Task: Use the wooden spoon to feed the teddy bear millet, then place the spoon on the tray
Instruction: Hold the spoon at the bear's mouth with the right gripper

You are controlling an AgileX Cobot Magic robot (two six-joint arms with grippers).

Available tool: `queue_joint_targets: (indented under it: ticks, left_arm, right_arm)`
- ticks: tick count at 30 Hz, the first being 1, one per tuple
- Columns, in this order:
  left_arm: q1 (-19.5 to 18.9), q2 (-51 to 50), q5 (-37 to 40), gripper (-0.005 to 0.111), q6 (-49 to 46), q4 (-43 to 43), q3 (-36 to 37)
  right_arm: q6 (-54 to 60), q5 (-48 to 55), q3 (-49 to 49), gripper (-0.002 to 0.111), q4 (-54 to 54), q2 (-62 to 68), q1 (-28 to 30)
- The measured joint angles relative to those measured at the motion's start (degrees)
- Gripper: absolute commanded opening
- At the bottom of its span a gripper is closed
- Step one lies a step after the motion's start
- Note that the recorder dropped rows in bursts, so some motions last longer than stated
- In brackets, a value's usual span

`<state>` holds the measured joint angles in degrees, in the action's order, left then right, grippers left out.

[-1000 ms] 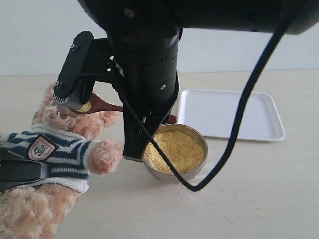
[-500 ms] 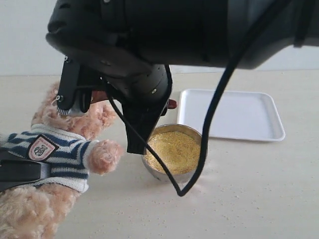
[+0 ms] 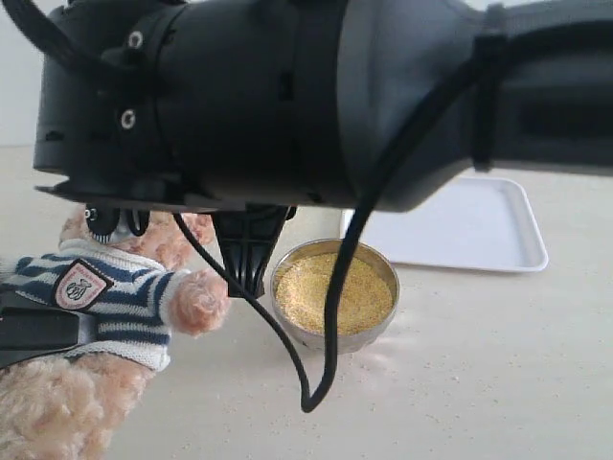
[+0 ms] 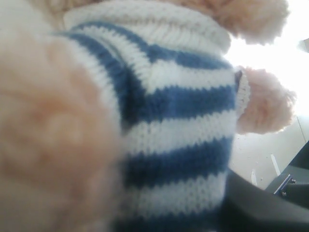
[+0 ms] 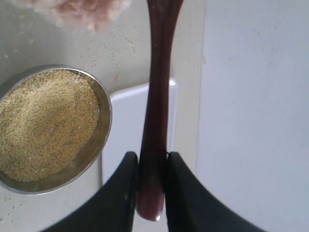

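Two fingers (image 5: 126,193) of the right gripper (image 5: 152,162) clamp the handle end of the wooden spoon (image 5: 155,87), its long axis running left toward the teddy bear (image 3: 115,292), scoop end hidden. Between the bear and the far-right tray (image 3: 479,230) sits the steel bowl (image 3: 335,340) of millet (image 3: 330,292), which a carry to the tray would likely have to clear. The left gripper (image 3: 34,335) is clamped on the bear's body.

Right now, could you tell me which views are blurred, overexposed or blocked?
Exterior view: the right arm, close to the lens, fills the top and hides the top of the teddy bear's head and the spoon; left wrist view: its near fur is blurred and the background blown out white; right wrist view: sharp on the wooden spoon, the right tool and the millet.
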<state>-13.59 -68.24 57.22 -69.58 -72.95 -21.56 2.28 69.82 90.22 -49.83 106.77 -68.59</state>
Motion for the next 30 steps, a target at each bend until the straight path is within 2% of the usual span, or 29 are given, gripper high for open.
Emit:
queue_joint_targets:
  ticks: [12,30]
  left_arm:
    - [0.0,0.0,0.0,0.005,0.0,0.0,0.0]
    - [0.0,0.0,0.0,0.005,0.0,0.0,0.0]
  right_arm:
    - [-1.6,0.0,0.0,0.0,-1.8,1.9,-2.2]
    - [-11.3,-0.1,-5.9,0.0,-15.1,1.9,-3.8]
